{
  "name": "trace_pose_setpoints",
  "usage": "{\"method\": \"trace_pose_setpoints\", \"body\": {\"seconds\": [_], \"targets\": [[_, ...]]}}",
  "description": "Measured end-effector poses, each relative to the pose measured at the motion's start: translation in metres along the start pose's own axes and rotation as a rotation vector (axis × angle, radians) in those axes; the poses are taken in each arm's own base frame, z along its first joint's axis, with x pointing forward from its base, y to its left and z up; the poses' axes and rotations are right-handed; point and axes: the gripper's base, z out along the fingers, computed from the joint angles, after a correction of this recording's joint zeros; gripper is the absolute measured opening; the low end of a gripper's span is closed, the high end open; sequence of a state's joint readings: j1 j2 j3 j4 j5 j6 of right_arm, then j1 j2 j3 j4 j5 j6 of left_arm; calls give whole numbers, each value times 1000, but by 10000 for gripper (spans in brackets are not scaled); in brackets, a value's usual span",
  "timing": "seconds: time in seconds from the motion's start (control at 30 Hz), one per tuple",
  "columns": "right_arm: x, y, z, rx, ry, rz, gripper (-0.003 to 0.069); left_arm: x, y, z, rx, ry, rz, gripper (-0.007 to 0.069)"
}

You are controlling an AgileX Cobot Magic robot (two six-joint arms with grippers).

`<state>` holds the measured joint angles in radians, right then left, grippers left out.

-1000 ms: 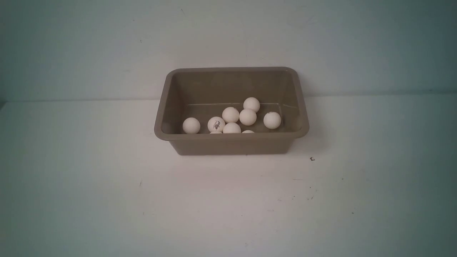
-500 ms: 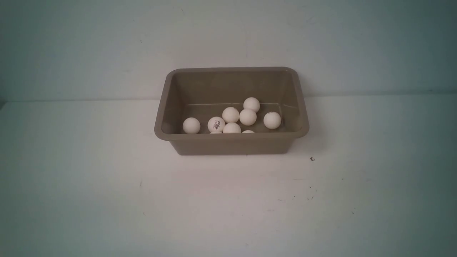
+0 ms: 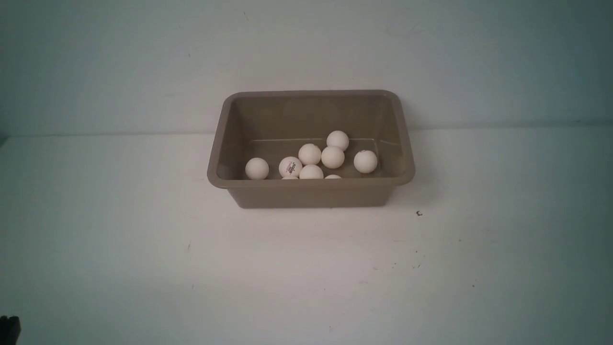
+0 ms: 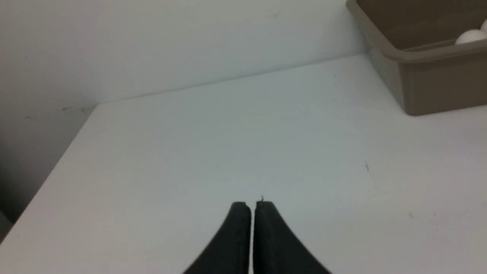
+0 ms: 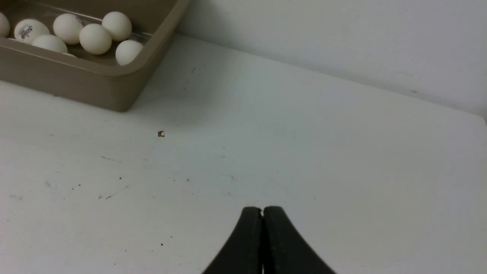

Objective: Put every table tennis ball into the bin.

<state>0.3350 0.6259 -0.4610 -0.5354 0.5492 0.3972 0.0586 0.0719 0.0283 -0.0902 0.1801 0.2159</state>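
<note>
The taupe-brown bin (image 3: 311,182) stands on the white table near the back wall. Several white table tennis balls (image 3: 332,156) lie on its floor, one with a dark logo (image 3: 290,166). I see no ball on the table outside it. In the left wrist view my left gripper (image 4: 251,205) is shut and empty above bare table, with the bin (image 4: 430,57) and one ball (image 4: 471,36) well ahead of it. My right gripper (image 5: 262,210) is also shut and empty, far from the bin (image 5: 114,72) and its balls (image 5: 95,38).
A small dark speck (image 3: 419,213) lies on the table right of the bin, also in the right wrist view (image 5: 161,133). A dark piece of my left arm (image 3: 9,328) shows at the front view's bottom-left corner. The table's left edge (image 4: 57,160) drops off.
A dark piece of the left arm has come into the front view's bottom-left corner. The bin and the balls have not moved.
</note>
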Motion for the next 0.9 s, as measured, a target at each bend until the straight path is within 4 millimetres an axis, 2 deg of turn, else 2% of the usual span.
{"method": "trace_pose_setpoints", "body": {"seconds": [0.23,0.57,0.9], "targets": [[2,-1,0,7,17,2,-18,-3,0,-5,-6,-64,-2,-3],[2,-1,0,10,23,15,-18,12,-3,-6,28,87,8,-3],[2,-1,0,10,24,16,-18,13,-3,-6,31,107,12,-3]]}}
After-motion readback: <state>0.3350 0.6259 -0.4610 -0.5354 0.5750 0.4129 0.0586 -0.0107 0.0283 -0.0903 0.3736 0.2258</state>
